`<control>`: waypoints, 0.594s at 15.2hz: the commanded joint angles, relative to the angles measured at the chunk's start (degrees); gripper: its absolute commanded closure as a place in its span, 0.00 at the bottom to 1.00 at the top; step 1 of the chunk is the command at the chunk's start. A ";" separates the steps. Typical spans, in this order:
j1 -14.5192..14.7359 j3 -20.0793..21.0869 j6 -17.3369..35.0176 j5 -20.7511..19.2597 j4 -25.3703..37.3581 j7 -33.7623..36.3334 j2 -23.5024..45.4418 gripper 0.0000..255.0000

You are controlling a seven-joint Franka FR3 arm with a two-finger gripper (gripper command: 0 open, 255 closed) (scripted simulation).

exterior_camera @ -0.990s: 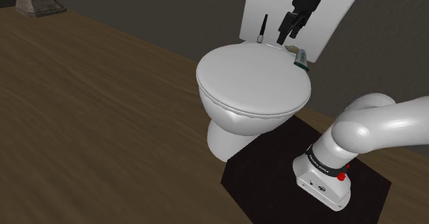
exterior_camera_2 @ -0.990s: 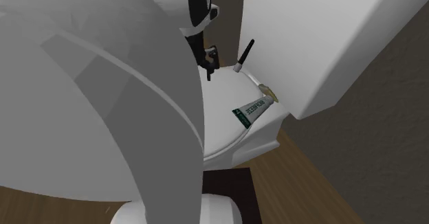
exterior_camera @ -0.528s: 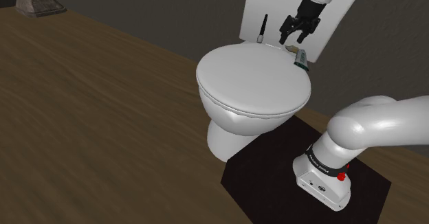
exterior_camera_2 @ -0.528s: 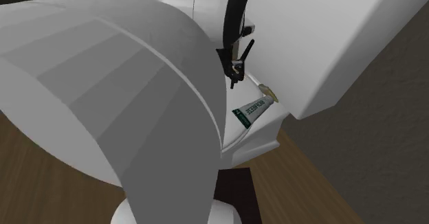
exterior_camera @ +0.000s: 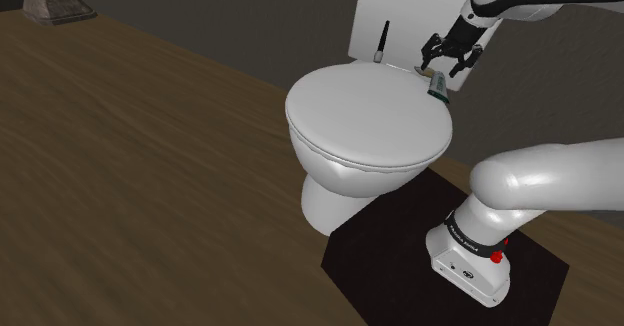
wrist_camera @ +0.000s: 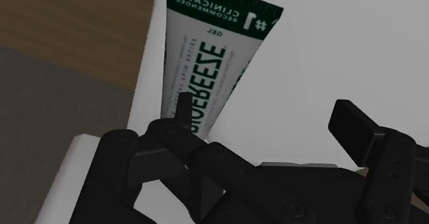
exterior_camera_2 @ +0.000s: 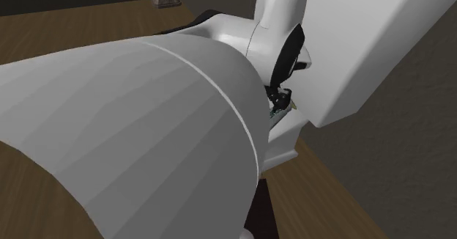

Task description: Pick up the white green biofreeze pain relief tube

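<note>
Both fingers (wrist_camera: 357, 130) apart; pincer (wrist_camera: 265, 109) over tube (wrist_camera: 206, 44), empty.

The tube (wrist_camera: 199, 58) is white, with a dark green band at its flat crimped end and green BIOFREEZE lettering along it. It lies flat on the white toilet (exterior_camera: 365, 124), near the rim's edge, in the upper right of the shoulder view.

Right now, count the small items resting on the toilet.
2. A white-and-green tube lies on the toilet's rear ledge, at the open gripper; a thin black item stands against the tank. The arm may hide others.
</note>
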 commanded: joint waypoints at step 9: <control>-4.34 -1.92 10.24 -0.66 -6.64 5.08 2.39 0.00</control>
